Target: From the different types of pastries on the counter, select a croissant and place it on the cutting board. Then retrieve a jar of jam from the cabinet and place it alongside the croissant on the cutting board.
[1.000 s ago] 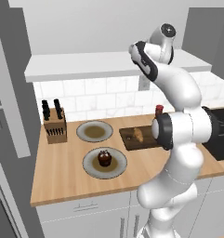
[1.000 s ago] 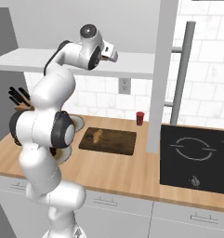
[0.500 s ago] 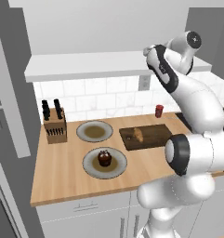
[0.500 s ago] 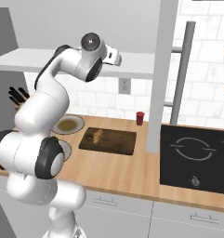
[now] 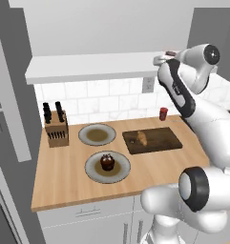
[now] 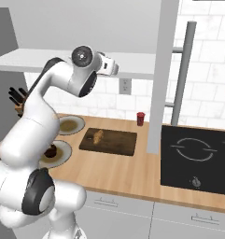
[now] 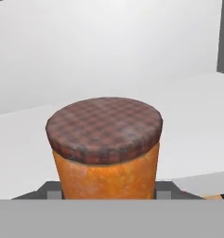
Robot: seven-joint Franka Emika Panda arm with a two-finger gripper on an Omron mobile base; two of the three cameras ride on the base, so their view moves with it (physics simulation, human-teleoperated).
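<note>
One long tan bench (image 5: 64, 176) ran beneath the white cabinet (image 5: 92, 71), whose flat shelf board stretched across the upper half of both base views. On the bench, the dark cutting board (image 5: 153, 140) lay at about three o'clock of the two round plates, and the pale croissant (image 5: 142, 138) rested on the board's left part. The farther plate (image 5: 97, 135) sat bare just at nine o'clock of the board. The nearer plate (image 5: 108, 167) sat at six o'clock of it, near but apart, and carried the dark cupcake (image 5: 106, 162) at its middle. A knife block (image 5: 56, 131) stood at nine o'clock of the farther plate, against the tiled wall. A small red canister (image 5: 163, 113) stood on the bench at twelve o'clock of the board's right end.

The white arm reached up to the shelf's right end, and the tool (image 5: 163, 59) sat at shelf level there. In the hand view the jar of jam (image 7: 105, 153), orange with a checked brown lid, was held upright off the white shelf, close up between the two dark fingertips (image 7: 50, 190). The tips flanked the jar's lower sides, partly parted, gripping the jar.
</note>
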